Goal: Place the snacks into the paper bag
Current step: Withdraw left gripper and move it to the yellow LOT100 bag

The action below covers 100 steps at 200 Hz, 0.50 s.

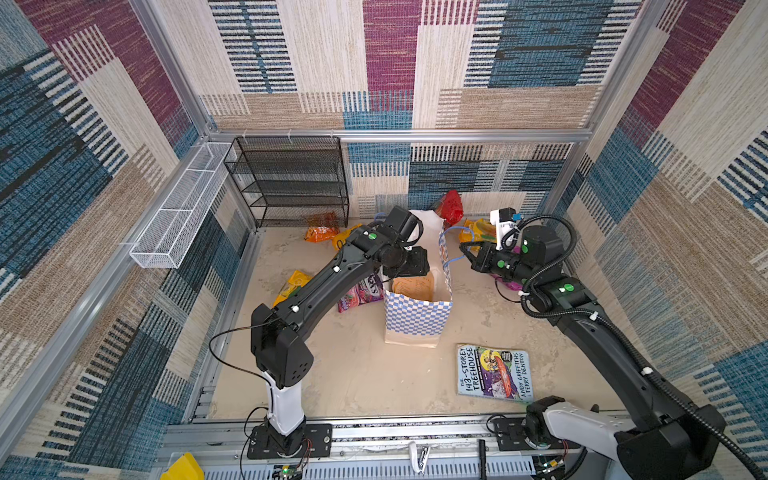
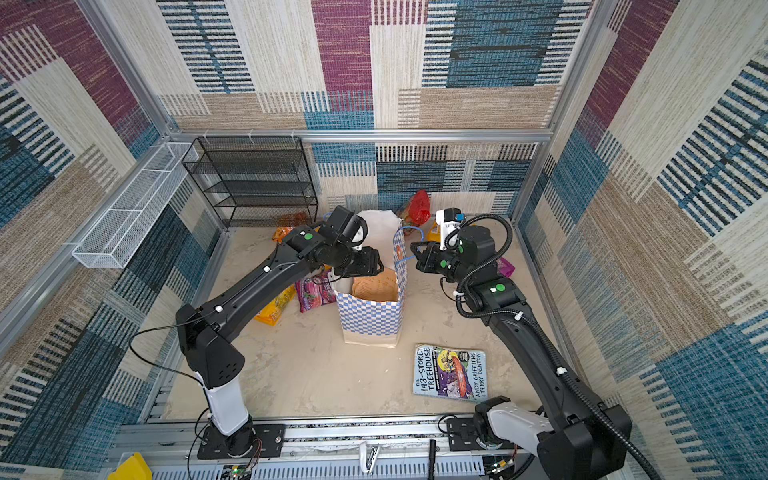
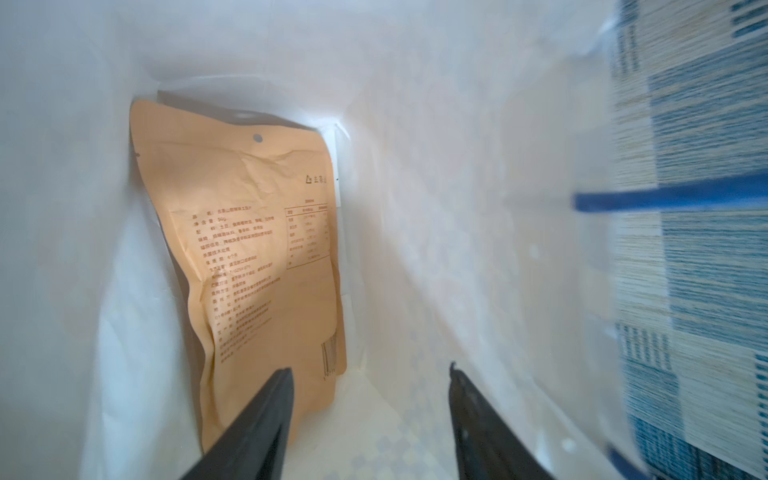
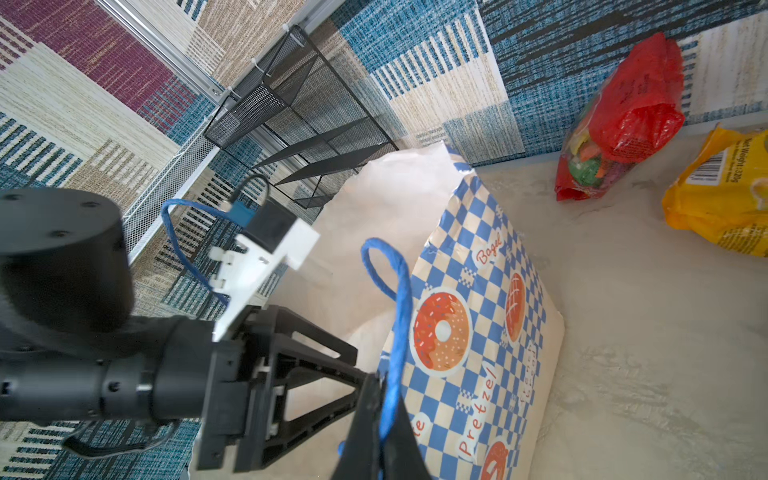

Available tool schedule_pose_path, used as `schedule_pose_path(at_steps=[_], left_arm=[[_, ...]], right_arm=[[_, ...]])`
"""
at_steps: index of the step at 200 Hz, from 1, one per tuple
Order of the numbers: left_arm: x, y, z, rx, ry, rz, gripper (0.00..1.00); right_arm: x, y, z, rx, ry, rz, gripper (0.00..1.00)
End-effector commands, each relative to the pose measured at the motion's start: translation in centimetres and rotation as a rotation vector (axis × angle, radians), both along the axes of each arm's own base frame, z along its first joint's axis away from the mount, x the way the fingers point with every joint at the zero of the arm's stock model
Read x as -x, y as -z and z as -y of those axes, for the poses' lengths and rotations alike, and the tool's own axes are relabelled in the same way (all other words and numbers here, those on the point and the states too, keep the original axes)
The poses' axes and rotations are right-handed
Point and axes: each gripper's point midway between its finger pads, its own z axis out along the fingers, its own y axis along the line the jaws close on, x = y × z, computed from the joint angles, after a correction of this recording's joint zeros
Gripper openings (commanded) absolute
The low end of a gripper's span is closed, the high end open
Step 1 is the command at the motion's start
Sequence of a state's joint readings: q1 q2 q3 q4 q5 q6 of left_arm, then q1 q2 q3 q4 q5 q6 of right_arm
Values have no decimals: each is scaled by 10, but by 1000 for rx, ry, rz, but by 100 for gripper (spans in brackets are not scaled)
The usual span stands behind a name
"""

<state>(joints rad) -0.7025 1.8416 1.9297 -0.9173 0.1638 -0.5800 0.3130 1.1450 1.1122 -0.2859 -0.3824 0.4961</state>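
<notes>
The paper bag stands upright mid-floor, its mouth held wide. A tan-orange snack packet leans against a white inner wall inside it. My left gripper hangs open in the bag's mouth, touching nothing. My right gripper is shut on the bag's blue cord handle, drawn to the right. Loose snacks lie around: a red packet and a yellow one behind, a purple-pink one, a yellow one and orange chips on the left.
A treehouse book lies flat in front of the bag on the right. A black wire shelf stands at the back left wall. A white wire basket hangs on the left wall. A purple packet lies under my right arm.
</notes>
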Motion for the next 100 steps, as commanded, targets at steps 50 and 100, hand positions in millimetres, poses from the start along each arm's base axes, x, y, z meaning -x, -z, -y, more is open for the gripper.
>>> schedule_pose_path(at_steps=[50,100], left_arm=[[28,-129,-7,276,132,244,94],[41,-164,-61,276,49,311,96]], right_arm=[[-9,-8,2,15,16,80,0],[-20,2,-2,31,11,126,0]])
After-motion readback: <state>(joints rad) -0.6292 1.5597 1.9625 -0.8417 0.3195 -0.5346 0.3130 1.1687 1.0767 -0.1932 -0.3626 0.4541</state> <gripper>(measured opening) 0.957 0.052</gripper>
